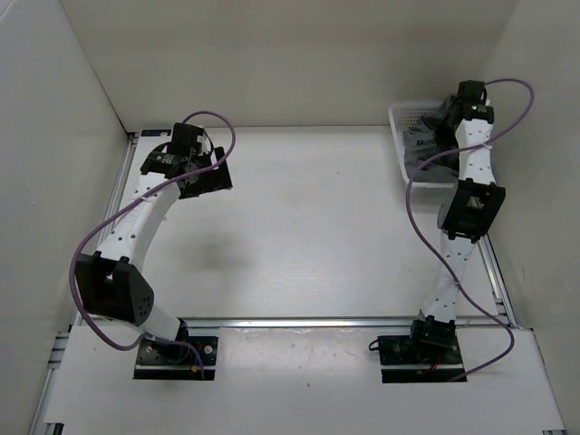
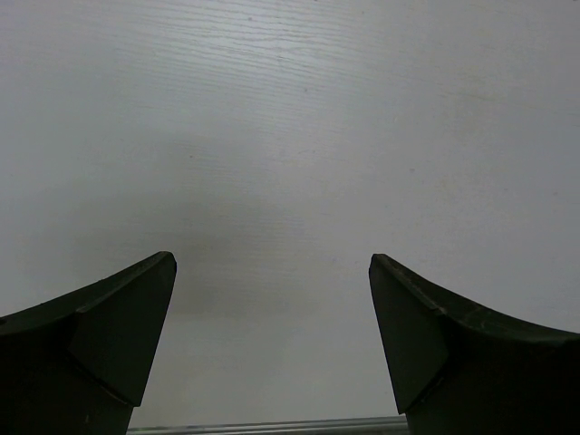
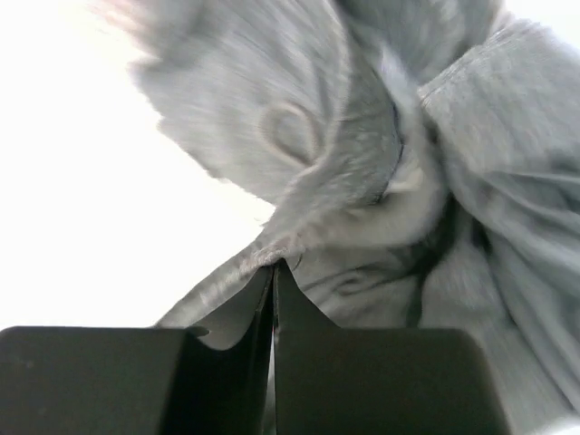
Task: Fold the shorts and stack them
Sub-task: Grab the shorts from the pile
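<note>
The grey shorts (image 1: 426,152) lie bunched in the white mesh basket (image 1: 400,116) at the table's far right. In the right wrist view the shorts (image 3: 362,172) fill the middle and right of the frame as crumpled soft grey cloth, and a loop of drawstring (image 3: 290,131) shows. My right gripper (image 3: 275,265) is shut, with a fold of the shorts pinched at its fingertips; in the top view it (image 1: 449,118) sits over the basket. My left gripper (image 2: 272,263) is open and empty above bare white table; in the top view it (image 1: 207,174) is at the far left.
White walls enclose the table on the left, back and right. An aluminium rail (image 1: 308,321) runs along the near edge by the arm bases. A rail strip (image 2: 272,426) shows at the bottom of the left wrist view.
</note>
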{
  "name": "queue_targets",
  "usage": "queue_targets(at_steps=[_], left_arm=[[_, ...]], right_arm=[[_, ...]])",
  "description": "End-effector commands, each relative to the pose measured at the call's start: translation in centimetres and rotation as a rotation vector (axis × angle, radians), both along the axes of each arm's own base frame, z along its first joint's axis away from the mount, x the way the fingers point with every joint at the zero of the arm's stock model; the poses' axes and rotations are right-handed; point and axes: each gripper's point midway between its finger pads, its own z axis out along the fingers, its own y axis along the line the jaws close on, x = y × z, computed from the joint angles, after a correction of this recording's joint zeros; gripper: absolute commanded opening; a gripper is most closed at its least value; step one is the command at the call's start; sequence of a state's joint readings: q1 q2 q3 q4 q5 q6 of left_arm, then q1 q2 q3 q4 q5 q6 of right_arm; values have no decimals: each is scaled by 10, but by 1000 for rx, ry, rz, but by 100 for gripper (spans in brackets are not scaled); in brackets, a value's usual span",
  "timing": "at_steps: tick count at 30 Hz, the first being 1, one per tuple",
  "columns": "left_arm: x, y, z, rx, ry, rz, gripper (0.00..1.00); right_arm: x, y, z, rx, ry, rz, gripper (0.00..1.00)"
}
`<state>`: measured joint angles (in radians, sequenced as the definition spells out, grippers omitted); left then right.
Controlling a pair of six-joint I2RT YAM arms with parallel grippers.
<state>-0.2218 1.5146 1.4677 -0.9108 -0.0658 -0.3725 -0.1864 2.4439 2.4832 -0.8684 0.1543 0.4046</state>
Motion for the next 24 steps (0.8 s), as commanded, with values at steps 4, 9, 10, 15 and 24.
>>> queue_targets(at_steps=[4,9,10,15,24], left_arm=[[-7,-21,43,-129,-88,-3,100],[-29,-6,75,-109,-152,41,100],[-28,-3,84,-102,-169,51,100],[-35,24,109,-59,-198,114,100],[-50,21,83,-75,-138,100,100]], right_arm=[[-52,67,287,-31,-590,235,0],[-125,155,379,7,-789,499,0],[-142,171,395,17,-827,542,0],[-198,247,407,-26,-845,708,0],[-139,149,197,45,-278,395,76]])
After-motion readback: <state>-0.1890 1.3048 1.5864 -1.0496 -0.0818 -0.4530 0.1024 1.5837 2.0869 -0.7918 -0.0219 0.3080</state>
